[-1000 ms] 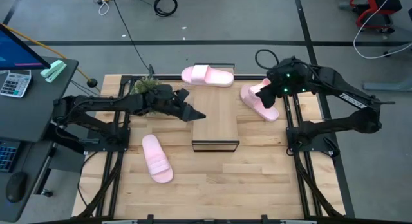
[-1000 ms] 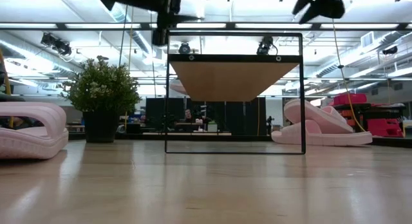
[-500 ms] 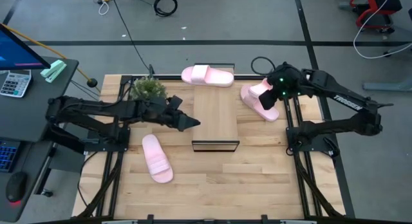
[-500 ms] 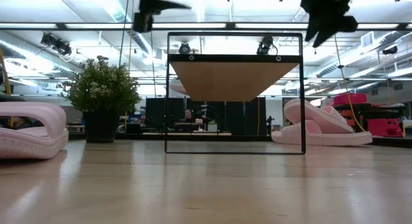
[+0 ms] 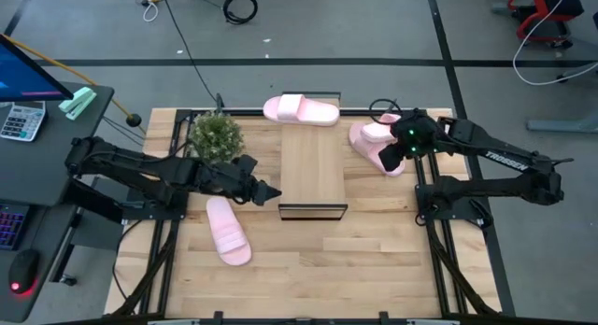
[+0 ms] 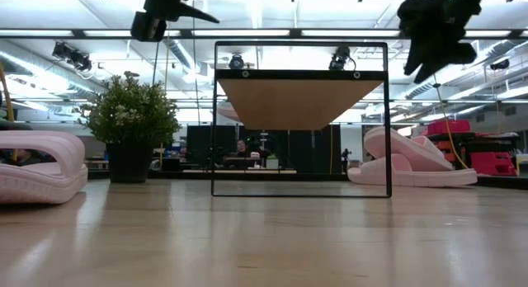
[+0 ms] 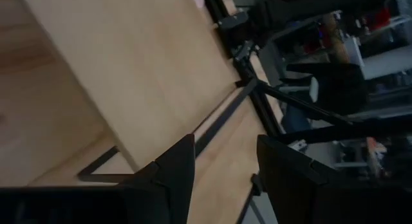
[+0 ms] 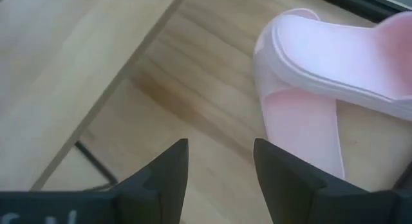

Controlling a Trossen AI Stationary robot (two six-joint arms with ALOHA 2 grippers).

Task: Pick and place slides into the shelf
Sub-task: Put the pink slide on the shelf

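Starting at the left of the high view, the left arm reaches across the table's left half, and the left gripper [image 5: 268, 191] hangs just beside the shelf's near left corner, its fingers [image 7: 174, 169] parted with a clear gap and nothing between them; its wrist camera looks along the shelf's pale top board and thin black frame. Below and to the left of that gripper, one pink slide [image 5: 228, 230] lies flat and alone on the table [image 5: 308, 260], close by but not touching it. A small potted plant [image 5: 216, 134] stands behind the arm, near the table's far left edge. The shelf [image 5: 313, 166] sits in the middle, long axis running front to back, with a slide on its top board. That slide [image 5: 300, 109] lies crosswise at the shelf's far end. Right of the shelf, two slides [image 5: 377, 146] are piled together, one leaning on the other. The right gripper [image 5: 404, 149] hovers right over this pair, slightly toward their near end; its fingers [image 8: 168, 169] stand apart and empty, and the wrist view shows the pile's toe just ahead of them. White lettering reading "TROSSEN" runs along the right arm's forearm [image 5: 509, 161].
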